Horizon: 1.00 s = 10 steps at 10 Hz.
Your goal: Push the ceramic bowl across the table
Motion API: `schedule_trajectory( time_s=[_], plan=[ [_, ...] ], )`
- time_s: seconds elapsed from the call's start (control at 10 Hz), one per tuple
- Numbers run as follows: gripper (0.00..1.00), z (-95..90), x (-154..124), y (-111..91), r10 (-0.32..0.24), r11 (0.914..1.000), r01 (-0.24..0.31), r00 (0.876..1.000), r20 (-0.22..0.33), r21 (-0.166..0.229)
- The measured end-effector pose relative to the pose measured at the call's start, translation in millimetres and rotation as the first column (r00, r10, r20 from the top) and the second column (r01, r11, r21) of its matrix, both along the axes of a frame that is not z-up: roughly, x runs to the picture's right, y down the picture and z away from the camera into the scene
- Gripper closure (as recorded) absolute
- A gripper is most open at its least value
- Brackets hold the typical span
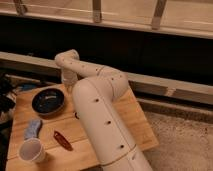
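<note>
- Gripper at the end of the big cream arm hangs just at 1 o'clock of the ceramic bowl; the arm hides its tip, so I cannot tell how it is set or whether it touches the rim.
- Under everything lies the table, a light plank top, with the arm crossing its middle from 5 o'clock toward 11 o'clock.
- Sitting in the table's 10 o'clock corner is the ceramic bowl, dark, glossy, upright and near the far-left edges.
- At 6 o'clock of the bowl is a white cup, by the near-left corner.
- Between bowl and cup lies a blue cloth.
- At 3 o'clock of the cup lies a small red object.
- Risk, as I judge it: with so little table left at 9 o'clock, a push that way could tip the bowl off the edge; a push toward 6 o'clock could drive it into the cloth and cup; a high contact could skid over the thick rim.
</note>
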<state>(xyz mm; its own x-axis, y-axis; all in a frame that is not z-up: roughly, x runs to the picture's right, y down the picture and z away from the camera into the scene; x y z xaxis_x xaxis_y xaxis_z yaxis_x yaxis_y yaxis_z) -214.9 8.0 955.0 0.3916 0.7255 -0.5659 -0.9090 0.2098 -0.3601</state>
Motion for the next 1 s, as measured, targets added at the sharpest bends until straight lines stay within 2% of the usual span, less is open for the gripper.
schedule_trajectory(
  time_s=[0.2, 0.6, 1.0],
  plan=[
    [1.0, 4.6, 6, -4, 0.006, 1.0, -0.006, 1.0, 0.001, 0.004],
    [1.0, 10.3, 12, 23, 0.077, 0.9966, -0.077, 0.997, 0.025, -0.031],
    [1.0, 8.8, 5, 36, 0.057, 0.9949, -0.048, 0.994, 0.098, -0.089]
  ],
)
